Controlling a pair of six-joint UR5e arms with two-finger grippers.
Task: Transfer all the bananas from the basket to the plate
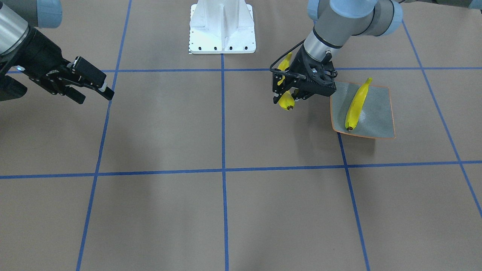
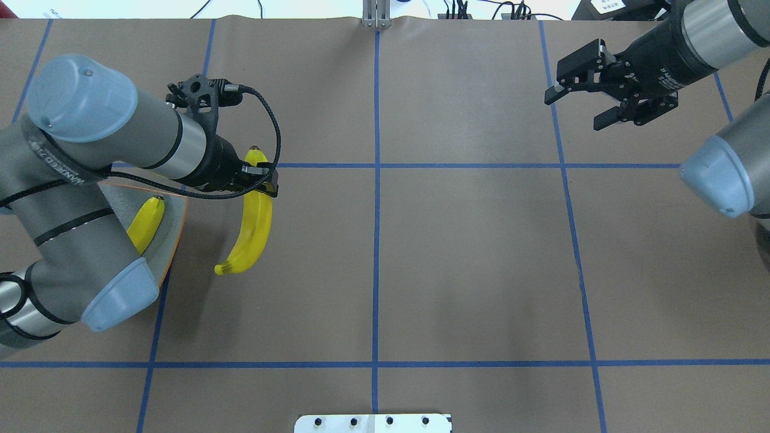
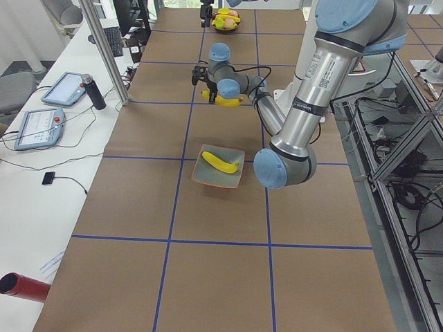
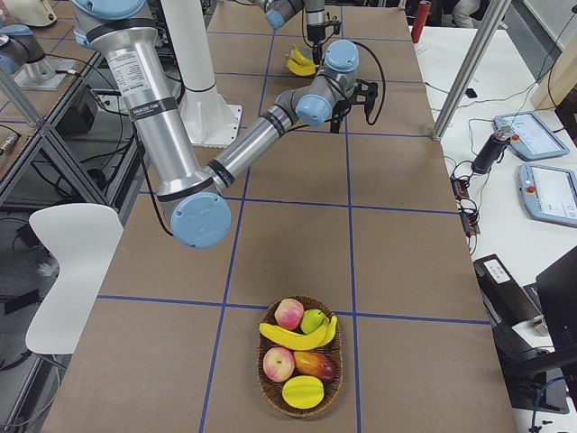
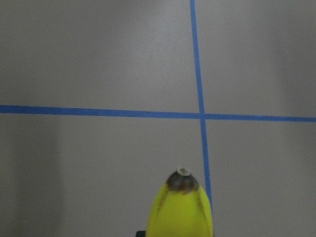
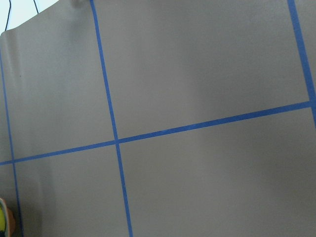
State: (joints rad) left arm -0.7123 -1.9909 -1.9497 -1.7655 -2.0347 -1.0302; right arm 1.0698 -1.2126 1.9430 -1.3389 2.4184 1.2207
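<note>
Left hand (image 2: 260,180) is clamped on a banana (image 2: 255,228), its fingers pinching the fruit near the dark-tipped end. The rest of the fruit curves back toward the robot, stem end nearest the base. This banana sits just beside the plate (image 2: 175,231), off its edge and not over it. In the left side view it looks lifted clear of the tabletop (image 2: 469,252). The left wrist view shows only the banana's dark tip, with brown paper and crossing blue tape lines beyond.

On the plate lies a second banana (image 1: 357,105), running lengthwise across the grey-blue surface with its stem past the far corner. It is apart from the held one. The left arm's elbow covers much of the plate in the overhead view.

Right hand (image 2: 574,113) hovers over the other half of the tabletop with its jaws apart and nothing between them. It is well apart from the plate and both bananas.

At the tabletop's far right end stands the basket (image 4: 301,412), well away from the plate. It holds what look like two more bananas (image 4: 290,336) lying together across its middle. Around them are two red apples, a green one, a reddish mango-like fruit and another yellow piece.
</note>
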